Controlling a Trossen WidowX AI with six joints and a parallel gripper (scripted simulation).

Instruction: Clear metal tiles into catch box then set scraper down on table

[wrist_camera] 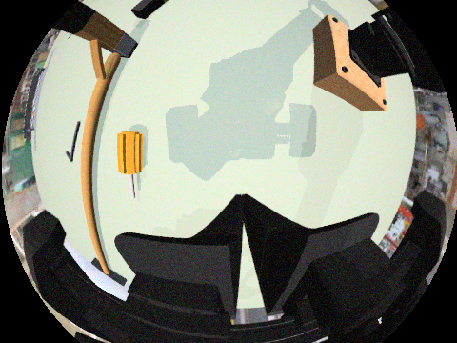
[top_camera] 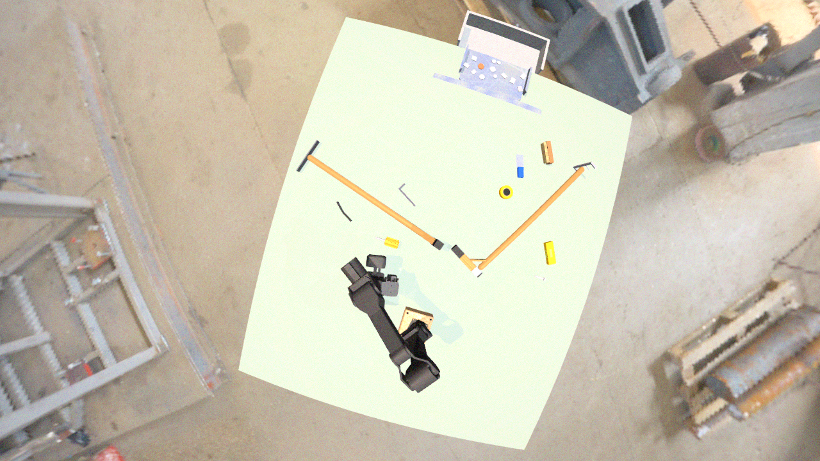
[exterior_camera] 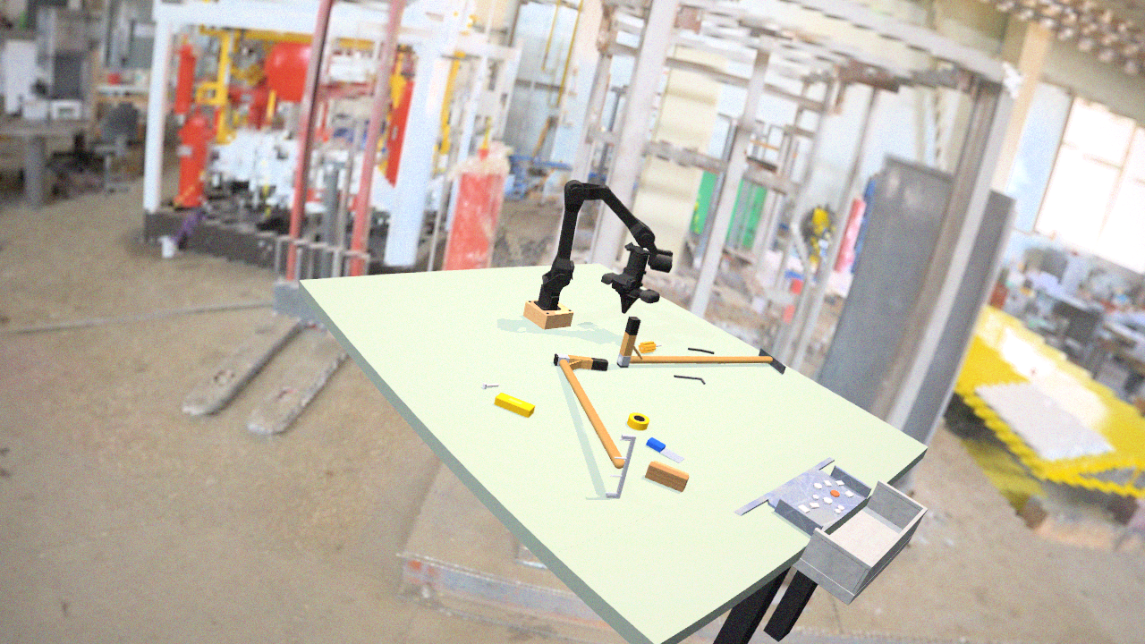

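Note:
My gripper is shut and empty, above the table near the arm's base. A long tool with a straight dark blade, apparently the scraper, lies on the table beyond it. Its black-ended handle stands up at the near end, apart from my fingers. The steel bench plate lies at the far edge and bears several small pale tiles and an orange piece. The catch box adjoins its far end; I see no tile inside.
A second long tool with a bracket-like head lies to the right in the top view. An orange-handled screwdriver lies near my gripper. A yellow ring and a brown block lie farther out.

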